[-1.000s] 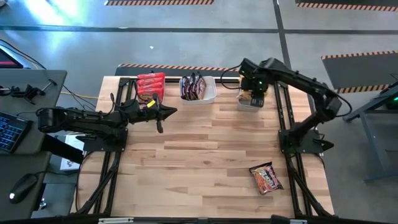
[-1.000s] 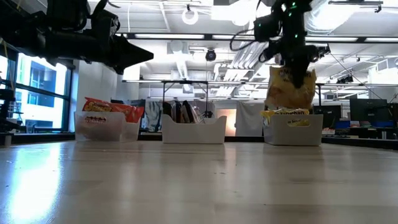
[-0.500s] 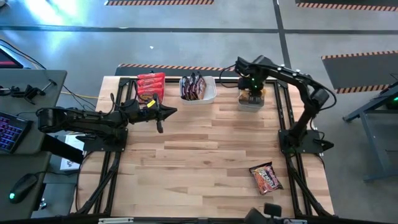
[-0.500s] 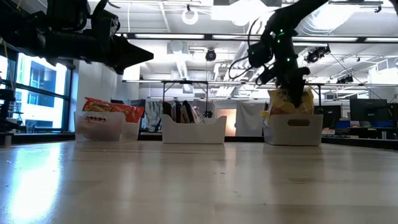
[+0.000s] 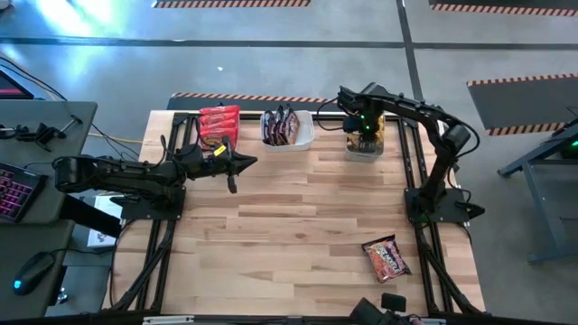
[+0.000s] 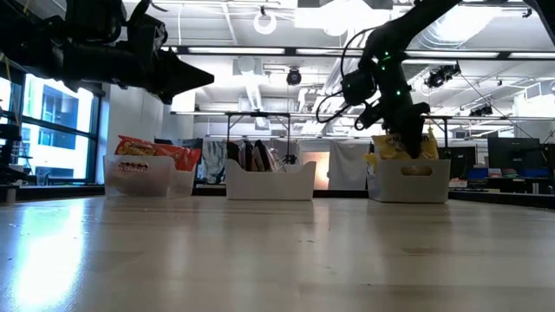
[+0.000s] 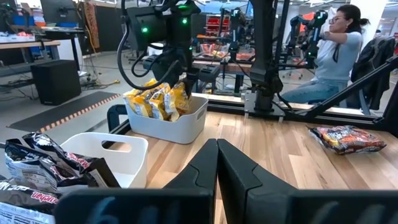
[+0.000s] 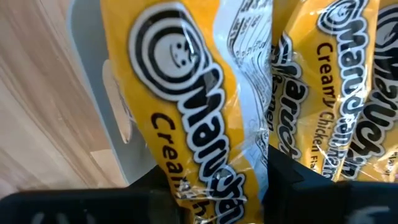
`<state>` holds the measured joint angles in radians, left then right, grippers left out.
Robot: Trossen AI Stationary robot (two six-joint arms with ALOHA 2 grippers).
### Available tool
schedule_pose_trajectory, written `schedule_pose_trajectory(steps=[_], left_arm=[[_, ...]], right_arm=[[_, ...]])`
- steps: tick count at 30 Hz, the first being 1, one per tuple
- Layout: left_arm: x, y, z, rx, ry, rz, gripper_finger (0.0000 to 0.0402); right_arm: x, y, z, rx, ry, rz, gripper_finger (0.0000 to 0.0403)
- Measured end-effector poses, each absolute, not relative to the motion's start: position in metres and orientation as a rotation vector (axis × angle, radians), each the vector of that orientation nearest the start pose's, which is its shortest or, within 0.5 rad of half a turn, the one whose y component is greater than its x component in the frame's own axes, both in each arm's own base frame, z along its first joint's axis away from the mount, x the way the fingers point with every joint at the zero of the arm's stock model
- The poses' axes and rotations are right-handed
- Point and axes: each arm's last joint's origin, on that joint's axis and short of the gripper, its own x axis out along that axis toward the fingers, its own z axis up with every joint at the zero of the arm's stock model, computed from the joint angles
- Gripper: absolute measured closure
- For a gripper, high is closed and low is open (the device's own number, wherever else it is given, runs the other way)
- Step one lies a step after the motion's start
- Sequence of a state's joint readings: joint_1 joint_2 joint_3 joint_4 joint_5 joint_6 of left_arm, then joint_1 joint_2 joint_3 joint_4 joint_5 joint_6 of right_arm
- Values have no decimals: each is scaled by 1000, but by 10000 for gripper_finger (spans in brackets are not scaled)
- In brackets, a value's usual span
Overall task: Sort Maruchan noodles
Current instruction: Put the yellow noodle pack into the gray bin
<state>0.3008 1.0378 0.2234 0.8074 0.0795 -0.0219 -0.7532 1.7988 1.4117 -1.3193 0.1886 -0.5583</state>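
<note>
A yellow Maruchan packet [image 8: 205, 118] sits clamped in your right gripper [image 5: 366, 126], lowered into the far-right tub [image 5: 364, 150] with its matching yellows, while your left gripper [image 5: 237, 163] waits clenched and empty near the left tubs.

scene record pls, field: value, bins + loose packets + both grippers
left bin: red-orange packets
middle bin: dark packets
right bin: yellow packets
right gripper: down in the right bin, shut on a yellow Creamy Chicken packet
left gripper: shut, empty, above the table in front of the left bin
loose: one dark packet lying near the table's front right corner
</note>
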Motion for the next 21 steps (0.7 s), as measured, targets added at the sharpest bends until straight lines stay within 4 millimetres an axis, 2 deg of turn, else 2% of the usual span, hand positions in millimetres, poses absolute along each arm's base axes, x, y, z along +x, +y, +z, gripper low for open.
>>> schedule_pose_trajectory(steps=[6,12,16,21], left_arm=[[186,55,193,-23,5,221,401],[186,55,193,-23,5,221,401],[186,55,193,-23,5,221,401],[186,55,193,-23,5,222,401]], right_arm=[[227,-222,227,97,1759,-189,295],[225,-220,209,68,1760,-157,290],[224,-217,200,51,1787,-188,275],[226,-215,198,-3,1821,-223,240]])
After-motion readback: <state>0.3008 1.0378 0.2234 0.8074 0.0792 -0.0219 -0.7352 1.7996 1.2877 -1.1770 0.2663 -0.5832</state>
